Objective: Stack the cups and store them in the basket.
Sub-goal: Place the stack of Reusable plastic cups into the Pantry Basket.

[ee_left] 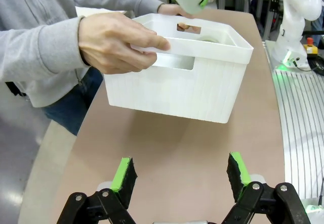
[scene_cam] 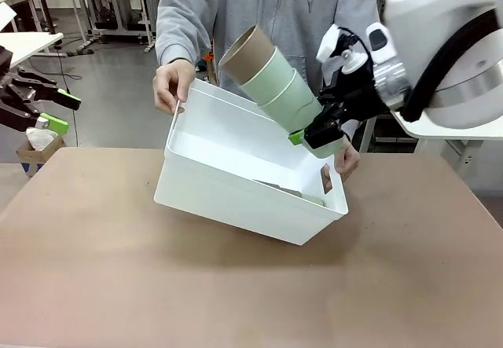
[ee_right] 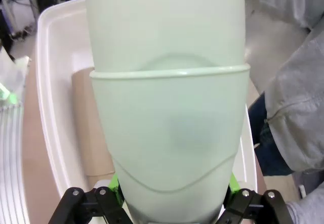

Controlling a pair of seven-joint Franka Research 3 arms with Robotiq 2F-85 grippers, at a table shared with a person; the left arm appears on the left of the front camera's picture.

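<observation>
Over the brown table (scene_cam: pixel 118 285), right jaws clamp stacked cups (scene_cam: pixel 275 81); left jaws apart

- Smooth white plastic basket (scene_cam: pixel 236 199), slightly glossy, finely ribbed outside walls.
- Matte cups (scene_cam: pixel 275 77), mint green and tan-brown, smooth-sided.
- Matte tan table (scene_cam: pixel 118 285), smooth top.
- Soft grey cloth sleeve (ee_left: pixel 35 47).
- Glossy white right arm shell (scene_cam: pixel 448 26).

The basket (scene_cam: pixel 236 199) is held tilted above the table (scene_cam: pixel 118 285) by the person's 2 hands (scene_cam: pixel 171 85) at its ends. Above its far right corner, the stacked cups (scene_cam: pixel 271 77) lean left. Another cup (ee_right: pixel 91 128) lies inside the basket.
</observation>
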